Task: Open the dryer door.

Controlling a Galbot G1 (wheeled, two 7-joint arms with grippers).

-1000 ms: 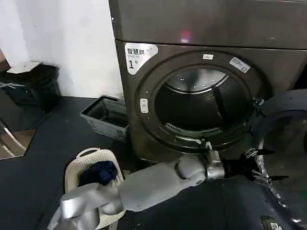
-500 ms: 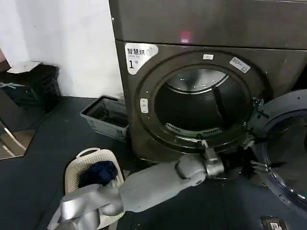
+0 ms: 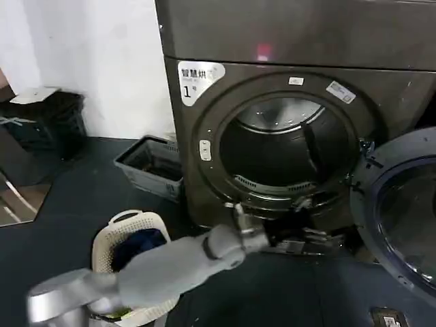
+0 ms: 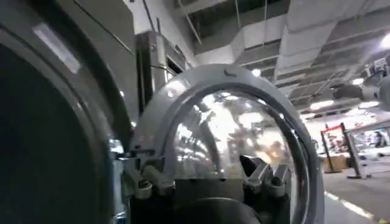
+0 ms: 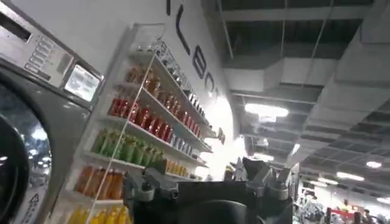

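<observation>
Dryer door (image 3: pixel 402 218) hangs wide open at the right of the dryer (image 3: pixel 286 102), drum exposed. Left gripper (image 3: pixel 303 240) low before the opening, fingers apart, holding nothing.

grey crate (image 3: pixel 151 165): floor, beside machine | white basket (image 3: pixel 129 235): dark clothes inside
</observation>
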